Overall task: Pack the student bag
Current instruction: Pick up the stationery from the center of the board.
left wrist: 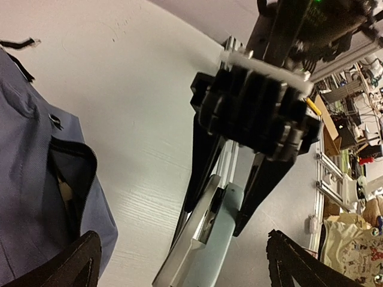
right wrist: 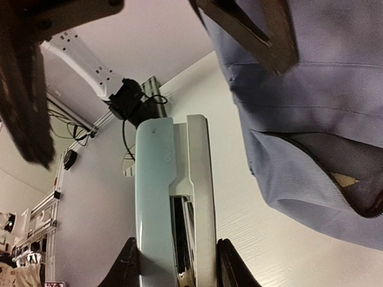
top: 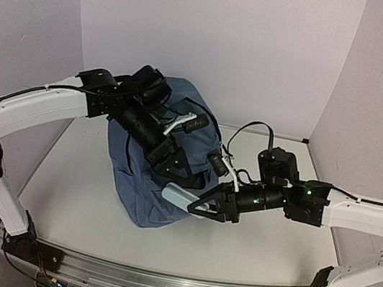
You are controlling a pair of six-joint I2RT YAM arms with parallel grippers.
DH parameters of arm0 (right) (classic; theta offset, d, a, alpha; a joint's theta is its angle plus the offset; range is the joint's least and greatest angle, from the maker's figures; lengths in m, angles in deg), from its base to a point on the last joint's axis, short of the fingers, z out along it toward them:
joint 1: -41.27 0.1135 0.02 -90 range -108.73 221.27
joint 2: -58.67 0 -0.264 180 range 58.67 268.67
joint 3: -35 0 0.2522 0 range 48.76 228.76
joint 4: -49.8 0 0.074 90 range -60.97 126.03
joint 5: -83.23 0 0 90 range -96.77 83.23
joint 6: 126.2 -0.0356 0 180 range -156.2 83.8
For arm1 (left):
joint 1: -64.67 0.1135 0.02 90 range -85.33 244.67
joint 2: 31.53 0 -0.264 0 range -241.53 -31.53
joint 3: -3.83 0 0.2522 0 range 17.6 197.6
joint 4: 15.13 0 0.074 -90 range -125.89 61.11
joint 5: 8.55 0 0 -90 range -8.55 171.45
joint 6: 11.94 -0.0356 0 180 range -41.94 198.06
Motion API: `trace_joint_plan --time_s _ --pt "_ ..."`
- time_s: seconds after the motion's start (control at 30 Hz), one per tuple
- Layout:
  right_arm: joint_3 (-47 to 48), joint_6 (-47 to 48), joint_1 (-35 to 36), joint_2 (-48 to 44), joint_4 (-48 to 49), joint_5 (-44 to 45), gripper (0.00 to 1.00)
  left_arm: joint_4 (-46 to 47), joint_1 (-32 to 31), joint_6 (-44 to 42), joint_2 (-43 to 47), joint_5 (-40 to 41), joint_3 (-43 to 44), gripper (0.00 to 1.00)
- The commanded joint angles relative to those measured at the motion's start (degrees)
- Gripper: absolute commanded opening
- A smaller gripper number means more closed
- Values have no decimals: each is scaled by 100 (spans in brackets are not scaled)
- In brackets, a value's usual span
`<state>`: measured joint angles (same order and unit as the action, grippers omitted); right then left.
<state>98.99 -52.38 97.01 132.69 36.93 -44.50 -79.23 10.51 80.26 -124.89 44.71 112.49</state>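
your bag (top: 138, 179) is slumped on the surface (top: 75, 190), a bit left of the middle and back toward the far edge. its pocket zip (right wrist: 335, 173) on the near right side is gaping open. there's a tan scrap of something showing inside, but it's too small to say what.

your right jaws are narrowed around a pale blue stapler (top: 179, 198), gripping it across its sides with the long body sticking out past the fingertips toward the bag. in the right wrist view the stapler (right wrist: 164, 197) sits just beside the open pocket, with a strip of bare surface between them, so it's not touching the fabric there.

your left arm (top: 37, 108) reaches over the top of the bag, and its jaws are spread wide with nothing in them, hanging just above the bag's right half, near the stapler.
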Motion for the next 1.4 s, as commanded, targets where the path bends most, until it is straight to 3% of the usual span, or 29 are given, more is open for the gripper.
trace_joint_plan --time_s 0.0,0.17,0.33,0.53,0.6,0.87,0.9,0.97,1.03,1.07,1.13,1.2,1.27,1.37 --pt "468 200 -125 138 98 -1096 0 -623 -141 -399 -234 -290 193 96" --pt "479 182 -300 125 103 -1266 0 -600 -231 -379 -169 -484 -31 92" --pt "487 156 -371 113 101 -1359 0 -445 -244 -299 -56 -549 -181 70" --pt "529 150 -438 104 108 -1446 0 -559 -244 -316 -110 -653 -158 66" --pt "531 153 -449 107 111 -1448 0 -560 -244 -316 -109 -723 -167 59" --pt "430 134 -523 -18 141 -1054 0 -505 -244 -271 -58 -987 -207 7" --pt "412 124 -542 -68 152 -914 3 -479 -239 -272 -35 -990 -224 3" --pt "363 62 -563 -174 177 -650 18 -391 -235 -272 28 -969 -266 0" --pt "338 4 -587 -248 198 -422 23 -247 -228 -88 112 -934 -326 0" --pt "322 -50 -589 -291 200 -271 31 -141 -221 -23 159 -860 -357 0" --pt "260 -184 -593 -425 205 234 59 132 -179 123 309 -548 -447 0" --pt "182 -415 -600 -573 207 1022 73 465 -115 326 502 46 -592 0" --pt "130 -720 -603 -673 193 1841 78 784 -41 496 701 581 -769 0" --pt "60 -1227 -599 -643 175 2868 76 1314 107 782 896 1128 -996 0"
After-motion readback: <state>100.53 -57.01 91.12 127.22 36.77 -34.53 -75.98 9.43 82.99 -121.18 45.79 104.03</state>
